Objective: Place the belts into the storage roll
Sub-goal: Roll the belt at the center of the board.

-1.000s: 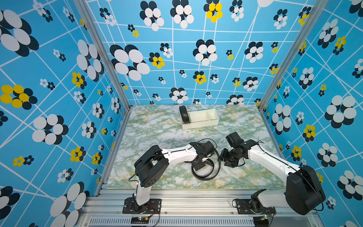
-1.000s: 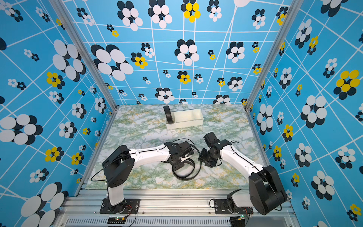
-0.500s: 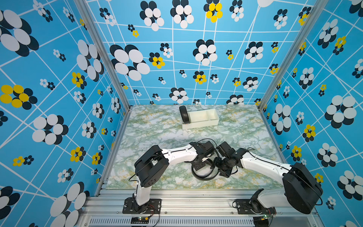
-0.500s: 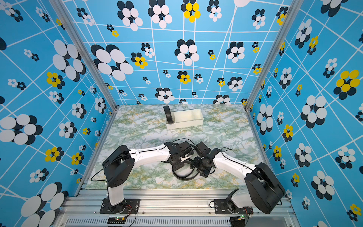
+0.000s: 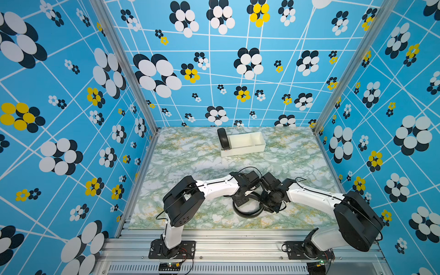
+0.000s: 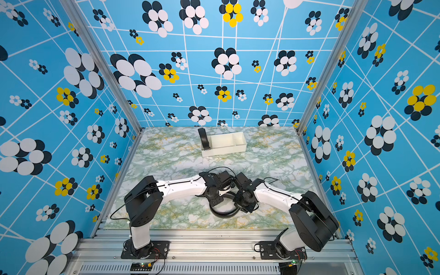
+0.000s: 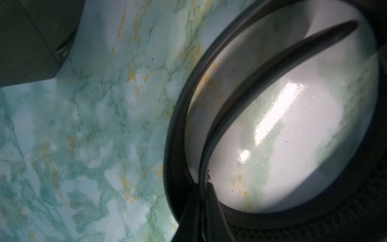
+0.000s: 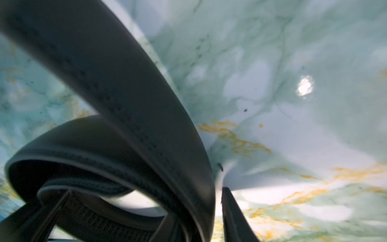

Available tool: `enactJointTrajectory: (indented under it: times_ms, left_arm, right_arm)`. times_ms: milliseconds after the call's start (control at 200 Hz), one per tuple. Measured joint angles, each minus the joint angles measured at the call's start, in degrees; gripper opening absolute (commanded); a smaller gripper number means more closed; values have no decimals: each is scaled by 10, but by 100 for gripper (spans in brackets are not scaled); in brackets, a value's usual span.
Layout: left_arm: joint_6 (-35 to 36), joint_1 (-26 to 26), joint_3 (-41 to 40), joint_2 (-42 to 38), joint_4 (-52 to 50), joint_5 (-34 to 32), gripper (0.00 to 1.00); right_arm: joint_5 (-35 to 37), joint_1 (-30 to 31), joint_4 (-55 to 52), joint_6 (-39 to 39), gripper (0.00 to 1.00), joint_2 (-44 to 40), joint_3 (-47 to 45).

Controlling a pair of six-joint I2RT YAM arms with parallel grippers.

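Two belts out there. The coiled belt is already in the tray, standing on edge in the end compartment nearest the bench's left side, its ring set across the tray's length. The loose belt is down near the front edge, approx. centre, standing on its edge in a wide open ring on the bench, a second strand curving inside the ring.

One tray, off-white, near the far edge around the middle. Its long axis runs left-right along that edge, with the right end angled a bit farther back.

Two arms, both right on the loose belt. Left gripper: wrist cam shows the strap edge pinched between the fingers, which are nearly together. Right gripper: jaws apart, straddling the broad band, a sliver of bench showing between strap and one finger, so no clamp.

The bench is glossy green-white marble print with yellow veins. Three blue walls w/ white lines and black, white and yellow flower dots, plus metal corner posts.
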Motion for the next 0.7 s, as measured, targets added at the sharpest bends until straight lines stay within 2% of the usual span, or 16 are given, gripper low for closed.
enactJointTrajectory:
  times_ms: [160,355,430,570,700]
  left_arm:
    - [-9,-7,2,15,-5,38,51]
    - [-32,4,3,-9,-10,71,54]
    - [-41,17,3,-40,-3,81,54]
    - [-55,46,3,-116,11,99,60]
    - [-70,79,5,-157,32,107,60]
  right_arm:
    - [13,0,-19,-11,31,6,7]
    - [19,0,-30,-19,27,11,12]
    - [22,5,-31,-21,23,17,13]
    - [23,13,-39,-22,23,28,20]
    - [28,13,-45,-22,23,30,23]
